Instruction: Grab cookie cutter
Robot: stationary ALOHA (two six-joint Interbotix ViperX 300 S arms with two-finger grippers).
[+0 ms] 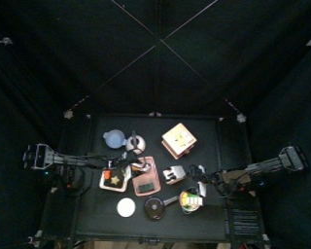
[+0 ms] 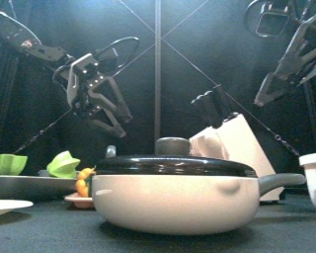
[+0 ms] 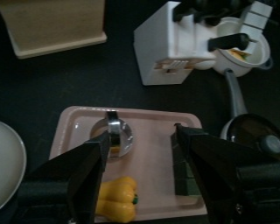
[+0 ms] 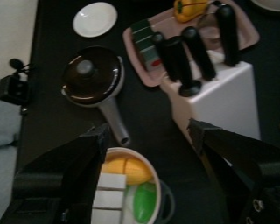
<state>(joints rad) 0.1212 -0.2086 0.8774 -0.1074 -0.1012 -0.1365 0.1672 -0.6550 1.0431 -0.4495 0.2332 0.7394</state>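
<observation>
The cookie cutter (image 3: 113, 131) is a small round metal ring. It lies on a pink tray (image 3: 78, 122) beside a yellow pepper-like piece (image 3: 119, 197) and a dark green piece (image 3: 184, 172). My left gripper (image 3: 143, 138) hangs open and empty above the tray, jaws wide apart, with the cutter just off one fingertip. In the top view it is over the tray's left part (image 1: 109, 176). My right gripper (image 4: 149, 131) is open and empty above a bowl (image 4: 125, 188) of yellow, white and green pieces, at the table's right (image 1: 204, 181).
A white knife block (image 3: 195, 39) stands beyond the tray. A black-lidded white pan (image 4: 90, 79) with a long handle lies near the front. A white plate (image 4: 95, 17), a wooden box (image 3: 55, 26) and a metal kettle (image 1: 136, 143) also stand on the table.
</observation>
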